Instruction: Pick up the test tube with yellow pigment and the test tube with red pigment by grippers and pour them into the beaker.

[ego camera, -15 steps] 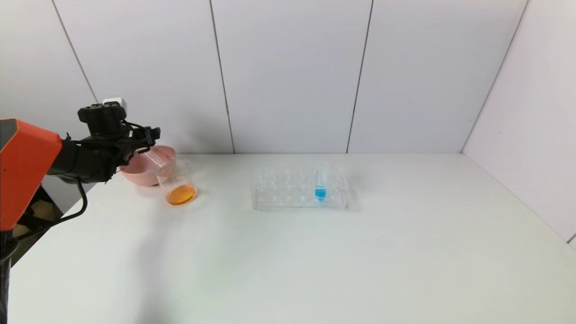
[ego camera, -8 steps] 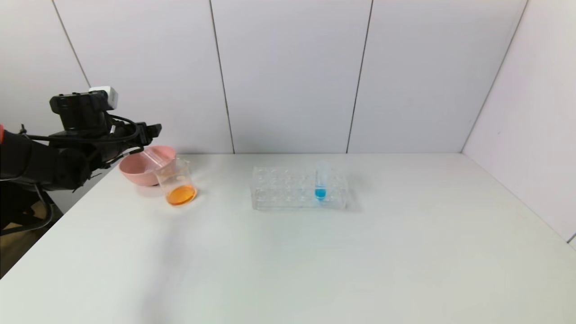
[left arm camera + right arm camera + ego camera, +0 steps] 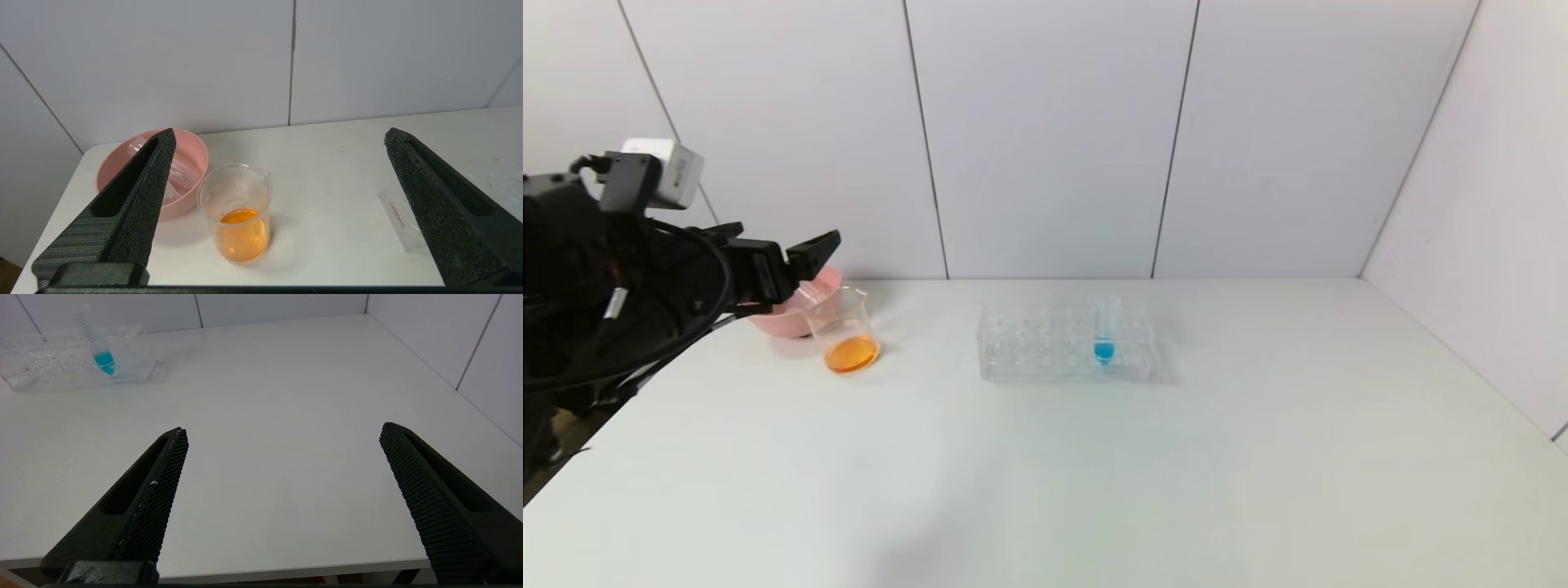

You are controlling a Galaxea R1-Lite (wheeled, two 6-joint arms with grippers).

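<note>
The beaker (image 3: pixel 844 327) stands at the table's far left and holds orange liquid; it also shows in the left wrist view (image 3: pixel 239 212). No tube with yellow or red liquid shows. Clear empty tubes (image 3: pixel 179 173) lie in the pink bowl (image 3: pixel 194 155) just behind the beaker. My left gripper (image 3: pixel 792 245) is open and empty, in the air on the near left of the bowl and beaker; in its wrist view (image 3: pixel 280 136) the beaker sits between its spread fingers, farther off. My right gripper (image 3: pixel 284 430) is open and empty above the table's front edge, out of the head view.
A clear tube rack (image 3: pixel 1066 343) stands at the middle back with one blue-liquid tube (image 3: pixel 1104 335) upright in it; both show in the right wrist view, rack (image 3: pixel 61 363) and tube (image 3: pixel 102 355). The pink bowl (image 3: pixel 786 318) sits near the table's left edge. White walls close the back and right.
My left gripper has drawn back from over the pink bowl toward the near left and risen. A clear tube stays in the bowl. Beaker and rack have not moved.
</note>
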